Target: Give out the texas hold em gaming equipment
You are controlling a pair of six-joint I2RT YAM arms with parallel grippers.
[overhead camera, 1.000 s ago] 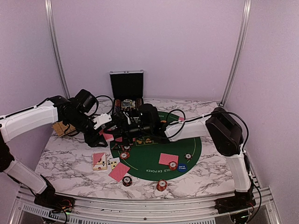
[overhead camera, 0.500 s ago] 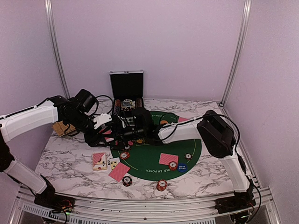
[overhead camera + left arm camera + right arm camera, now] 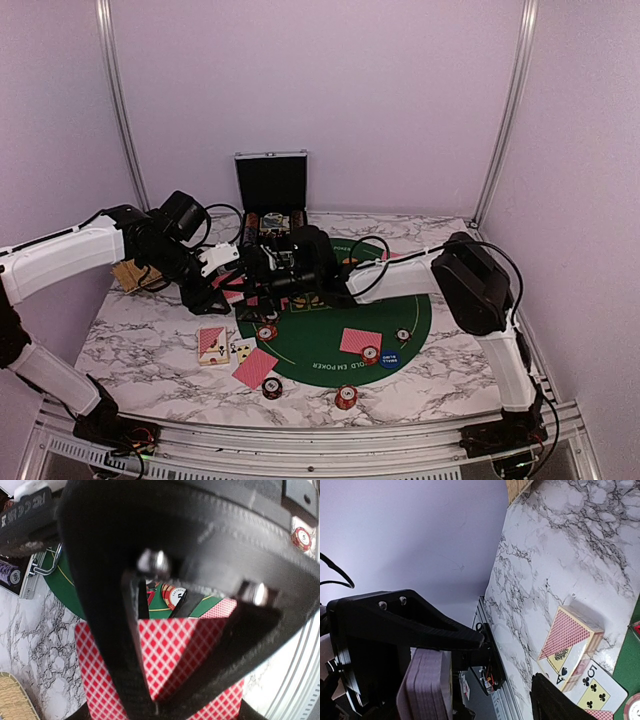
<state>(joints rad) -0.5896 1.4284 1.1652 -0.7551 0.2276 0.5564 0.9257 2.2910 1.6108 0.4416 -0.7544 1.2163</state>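
- My left gripper (image 3: 152, 703) is pressed together on a thick stack of red-backed playing cards (image 3: 170, 650), which it pinches by the side edges. It holds the stack in the air over the white marble-patterned table (image 3: 140, 340), just off the left rim of the round green felt poker mat (image 3: 310, 342).
- My right gripper (image 3: 258, 274) reaches across the mat and faces the left one. In its wrist view the fingers stand spread, with the stack edge-on close to one of them. I cannot tell whether it touches the cards.
- On the table near the two grippers lies a red-and-tan cardboard card box (image 3: 570, 639). A face-up clubs card (image 3: 592, 692) sits just beside it, and a single red-backed card (image 3: 255, 367) lies a little nearer the front rail.
- On the mat I see another red-backed card (image 3: 358, 339) with a striped poker chip (image 3: 369, 354) at its near edge. A flat blue marker disc (image 3: 389, 359) is just beside that chip.
- Off the mat, near the front edge, sit a dark chip (image 3: 272, 387) and a red chip (image 3: 346, 396), set apart from each other.
- Behind the grippers a silver-edged black case (image 3: 270, 185) stands open with its lid upright.
- At far left, a woven tan tray (image 3: 124, 276) shows partly behind my left arm.
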